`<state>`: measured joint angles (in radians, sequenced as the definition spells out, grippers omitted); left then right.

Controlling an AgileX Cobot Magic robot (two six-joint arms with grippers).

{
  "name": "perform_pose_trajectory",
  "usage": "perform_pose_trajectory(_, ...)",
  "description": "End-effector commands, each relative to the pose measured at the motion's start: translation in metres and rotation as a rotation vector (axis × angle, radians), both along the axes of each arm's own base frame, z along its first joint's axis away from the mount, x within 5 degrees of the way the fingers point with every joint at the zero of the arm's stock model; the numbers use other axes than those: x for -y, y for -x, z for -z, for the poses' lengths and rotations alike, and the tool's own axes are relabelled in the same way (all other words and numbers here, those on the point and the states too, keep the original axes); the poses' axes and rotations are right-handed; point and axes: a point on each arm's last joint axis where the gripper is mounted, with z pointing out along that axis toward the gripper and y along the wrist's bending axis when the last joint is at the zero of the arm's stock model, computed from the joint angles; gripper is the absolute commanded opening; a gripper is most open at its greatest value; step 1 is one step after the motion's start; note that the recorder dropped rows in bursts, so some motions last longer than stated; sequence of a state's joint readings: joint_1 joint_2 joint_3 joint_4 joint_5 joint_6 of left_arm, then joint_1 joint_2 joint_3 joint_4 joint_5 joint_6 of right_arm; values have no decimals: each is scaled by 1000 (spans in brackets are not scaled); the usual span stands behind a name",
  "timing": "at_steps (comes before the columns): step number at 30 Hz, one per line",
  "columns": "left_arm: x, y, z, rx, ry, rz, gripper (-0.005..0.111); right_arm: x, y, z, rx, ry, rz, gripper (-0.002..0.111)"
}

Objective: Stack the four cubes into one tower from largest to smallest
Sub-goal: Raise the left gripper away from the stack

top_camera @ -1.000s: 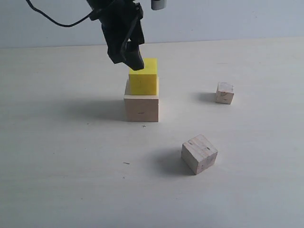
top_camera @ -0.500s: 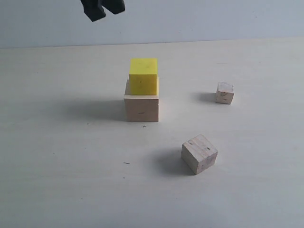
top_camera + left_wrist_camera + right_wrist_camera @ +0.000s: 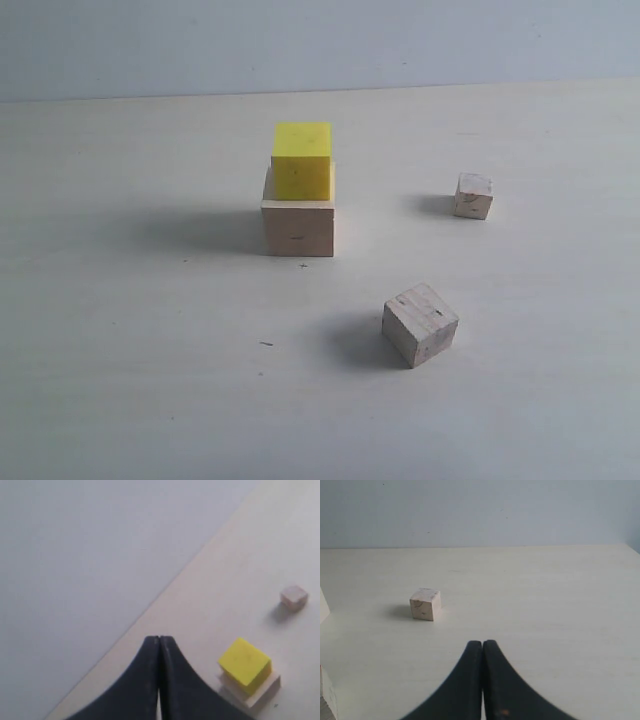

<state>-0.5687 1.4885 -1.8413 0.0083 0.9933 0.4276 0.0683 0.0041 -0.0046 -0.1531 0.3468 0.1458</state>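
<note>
Two-tier tower (image 3: 299, 192) upright, yellow cube (image 3: 301, 160) atop largest cube (image 3: 298, 228), left claw (image 3: 159, 639) and right claw (image 3: 482, 643) clenched, empty.

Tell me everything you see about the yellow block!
The yellow cube is bright, plain yellow with smooth-looking faces and crisp edges. It sits upright on top of the largest pale wood cube. It is smaller than that cube and not quite centred, so a strip of the wood top shows beside it. Nothing else touches it.
</note>
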Motion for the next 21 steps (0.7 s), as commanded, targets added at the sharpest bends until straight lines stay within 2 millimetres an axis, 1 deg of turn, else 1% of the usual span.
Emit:
perform_pose_trajectory(1, -47, 36, -6, 148, 31, -223, 0, 0, 0, 1, 5, 11, -5, 0)
perform_pose_trajectory(2, -63, 52, -1, 180, 20, -260, 0, 0, 0, 1, 5, 11, -5, 0)
perform_pose_trajectory(6, -100, 90, 3, 239, 55, -316, 0, 0, 0, 0, 12, 11, -6, 0)
perform_pose_trajectory(9, -126, 113, 4, 272, 69, -395, 0, 0, 0, -1, 24, 8, -7, 0)
perform_pose_trajectory(10, -139, 129, 5, 293, 89, -434, 0, -1, -1, -3, 46, 6, -10, 0)
perform_pose_trajectory(11, -143, 136, 6, 300, 96, -444, 0, -1, -1, -4, 59, 6, -12, 0)
perform_pose_trajectory(12, -150, 150, 7, 323, 106, -463, 0, -1, -1, -6, 84, 4, -16, 0)
perform_pose_trajectory(16, -154, 173, 13, 317, 188, -438, 0, -1, -2, -7, 97, 4, -18, 0)
perform_pose_trajectory(17, -155, 185, 18, 328, 234, -416, 0, -1, -2, -7, 97, 6, -19, 0)
perform_pose_trajectory(18, -156, 194, 24, 345, 282, -406, 0, -1, -2, -7, 97, 6, -19, 0)
perform_pose_trajectory(19, -157, 198, 28, 353, 315, -405, 0, -1, -2, -7, 97, 6, -19, 0)
perform_pose_trajectory(20, -157, 204, 39, 359, 372, -398, 0, -2, -2, -9, 113, 15, -22, 0)
perform_pose_trajectory(21, -157, 206, 47, 349, 390, -390, 0, -2, -2, -10, 125, 20, -24, 0)
